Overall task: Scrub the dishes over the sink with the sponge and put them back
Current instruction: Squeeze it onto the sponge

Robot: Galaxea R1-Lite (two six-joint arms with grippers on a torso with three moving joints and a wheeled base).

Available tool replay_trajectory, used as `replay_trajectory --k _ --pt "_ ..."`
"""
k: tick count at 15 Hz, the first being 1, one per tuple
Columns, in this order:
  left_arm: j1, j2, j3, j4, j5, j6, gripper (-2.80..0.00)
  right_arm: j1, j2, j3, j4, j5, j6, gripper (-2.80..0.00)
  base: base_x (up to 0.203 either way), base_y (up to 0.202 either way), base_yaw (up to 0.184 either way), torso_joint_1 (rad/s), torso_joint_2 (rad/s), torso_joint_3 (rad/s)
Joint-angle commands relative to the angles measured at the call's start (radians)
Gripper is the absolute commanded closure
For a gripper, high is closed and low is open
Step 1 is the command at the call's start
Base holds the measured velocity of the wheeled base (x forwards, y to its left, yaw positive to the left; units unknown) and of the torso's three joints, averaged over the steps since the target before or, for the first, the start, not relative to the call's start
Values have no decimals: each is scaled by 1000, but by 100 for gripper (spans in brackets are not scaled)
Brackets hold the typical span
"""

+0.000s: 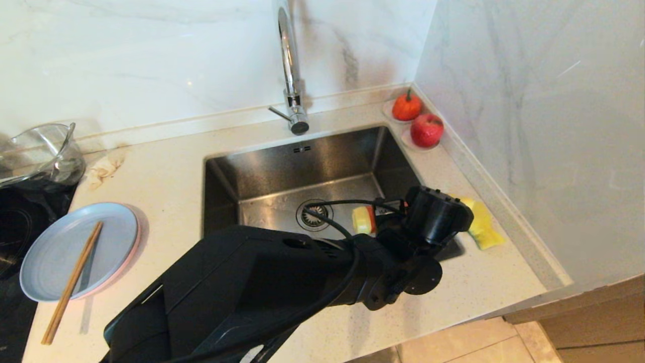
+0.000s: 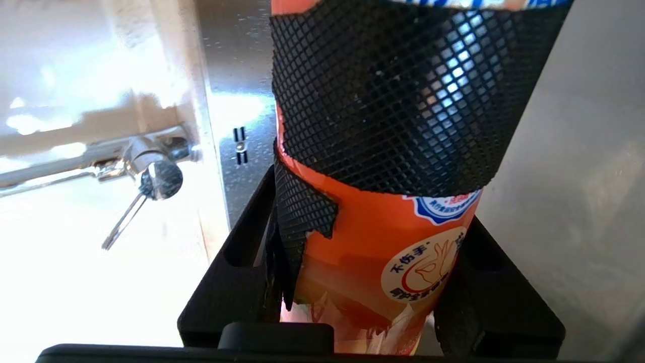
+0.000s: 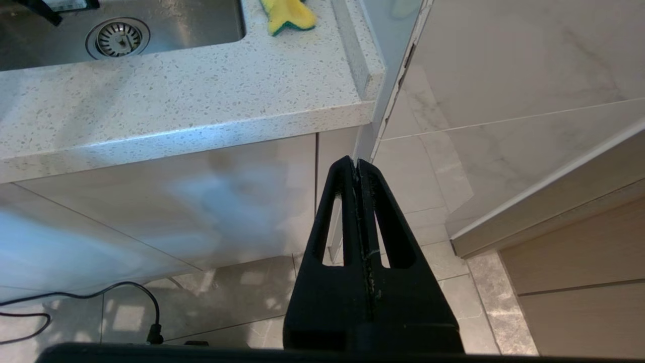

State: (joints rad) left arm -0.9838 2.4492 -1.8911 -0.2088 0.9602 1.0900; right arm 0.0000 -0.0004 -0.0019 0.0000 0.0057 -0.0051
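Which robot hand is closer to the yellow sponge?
Left. The left gripper, holding an orange bottle, is over the sink right beside the sponge. The right gripper is out past the counter edge, jaws shut.

Home kitchen: sink, faucet, hob.

Plates sit stacked on the bench left of the sink; the sponge lies on its right.
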Motion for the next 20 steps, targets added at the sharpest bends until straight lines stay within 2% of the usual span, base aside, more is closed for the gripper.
replay_trajectory --k 1,4,8,13,18,20 --pt "2 23 0 -48 8 7 0 0 0 0 0 0 -1 0 0 0 0 0 0 0" --pt "2 29 0 -70 14 55 0 0 0 2 0 0 0 0 0 0 0 0 0 0" --pt "2 30 0 -144 23 177 0 0 0 2 0 0 -1 0 0 0 0 0 0 0" --pt "2 44 0 -214 23 244 0 0 0 1 0 0 0 0 0 0 0 0 0 0" --pt "2 46 1 -295 25 368 0 0 0 0 0 0 -1 0 0 0 0 0 0 0" --pt "2 49 0 -302 25 387 0 0 0 0 0 0 -1 0 0 0 0 0 0 0"
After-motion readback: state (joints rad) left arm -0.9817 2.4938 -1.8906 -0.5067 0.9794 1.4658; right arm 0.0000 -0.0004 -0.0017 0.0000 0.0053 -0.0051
